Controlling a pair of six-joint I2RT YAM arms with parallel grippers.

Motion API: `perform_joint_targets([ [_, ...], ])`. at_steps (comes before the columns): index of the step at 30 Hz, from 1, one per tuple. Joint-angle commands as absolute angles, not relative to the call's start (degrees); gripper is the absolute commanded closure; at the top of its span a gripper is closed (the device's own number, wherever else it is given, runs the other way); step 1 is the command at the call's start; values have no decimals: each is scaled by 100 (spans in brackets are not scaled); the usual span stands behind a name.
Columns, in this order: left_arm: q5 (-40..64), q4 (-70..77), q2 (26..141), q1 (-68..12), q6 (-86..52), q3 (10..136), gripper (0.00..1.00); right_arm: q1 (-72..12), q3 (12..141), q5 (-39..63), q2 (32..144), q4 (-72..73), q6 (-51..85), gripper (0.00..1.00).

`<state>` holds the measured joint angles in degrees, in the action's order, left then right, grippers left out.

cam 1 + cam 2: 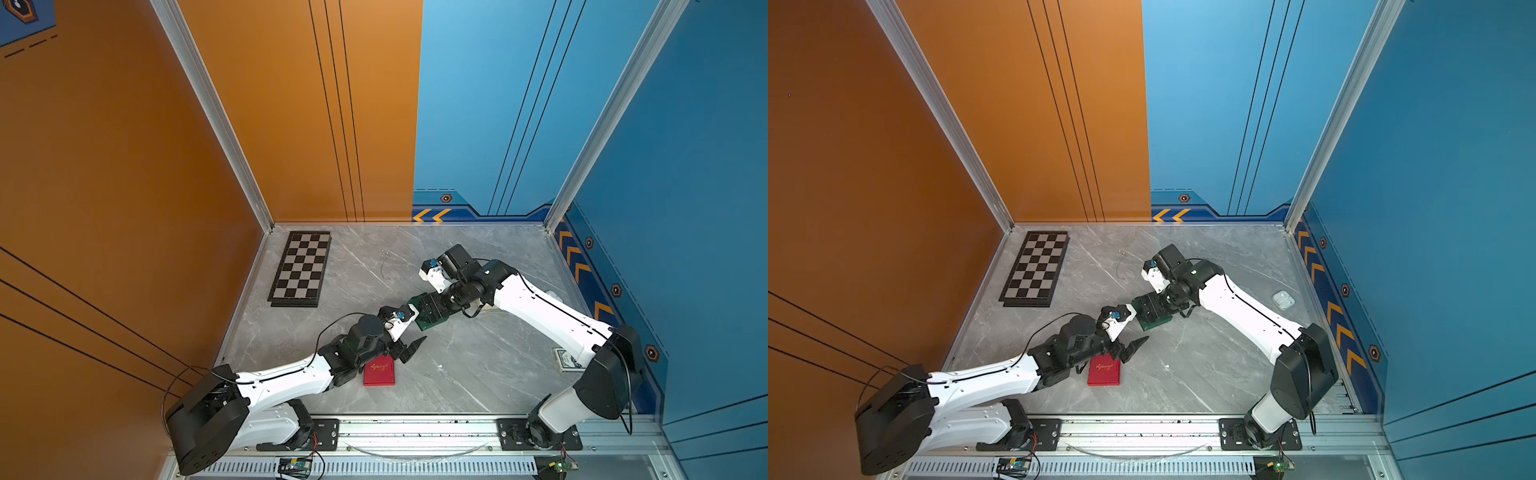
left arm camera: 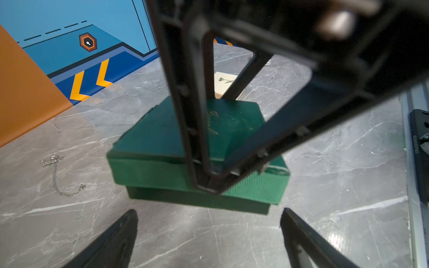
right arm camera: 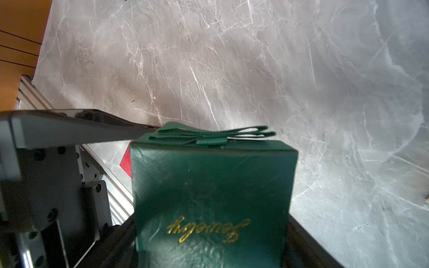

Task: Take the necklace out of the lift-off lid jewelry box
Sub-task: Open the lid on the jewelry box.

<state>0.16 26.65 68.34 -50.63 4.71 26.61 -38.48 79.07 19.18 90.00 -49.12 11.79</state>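
Note:
The green jewelry box is held up over mid-table in both top views (image 1: 430, 323) (image 1: 1152, 322). Its lid (image 2: 157, 134), lettered "Jewelry" in gold (image 3: 209, 181), rests askew on the base (image 2: 185, 199) and overhangs it. My right gripper (image 1: 428, 309) (image 3: 212, 232) is shut on the lid, with a finger (image 2: 197, 139) on its near side wall. My left gripper (image 2: 209, 215) (image 1: 409, 351) hovers open and empty just in front of the box. The silver necklace (image 2: 58, 174) (image 1: 384, 266) lies loose on the table, beyond the box.
A red flat box (image 1: 379, 372) (image 1: 1104, 371) lies under my left wrist. A chessboard (image 1: 301, 268) sits at the far left, a cream card (image 2: 226, 81) lies behind the green box, a patterned card (image 1: 565, 359) by the right arm, and a small white item (image 1: 1283, 300) at right.

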Motion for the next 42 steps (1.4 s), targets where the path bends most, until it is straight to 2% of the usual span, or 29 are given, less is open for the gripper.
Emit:
perform_joint_targets([
  [1,-120,2839,6715,-5031,563,2569,3,-3926,7835,1925,8807,-5084,1177,20],
  [9,57,2837,6706,-4997,541,2566,3,-3973,7826,1956,8832,-5080,1167,21],
  [17,268,2831,6749,-4936,528,2587,8,-3973,7839,2029,8842,-5089,1135,21],
  [29,501,2830,6863,-4890,572,2645,7,-4150,7862,2170,8842,-5089,1042,21],
  [37,713,2831,6925,-4865,545,2676,12,-4141,7857,2227,8855,-5089,1019,21],
  [38,761,2832,6926,-4860,545,2673,18,-4138,7858,2255,8859,-5089,1010,21],
  [42,873,2821,6943,-4841,545,2673,24,-4102,7875,2385,8877,-5089,990,21],
])
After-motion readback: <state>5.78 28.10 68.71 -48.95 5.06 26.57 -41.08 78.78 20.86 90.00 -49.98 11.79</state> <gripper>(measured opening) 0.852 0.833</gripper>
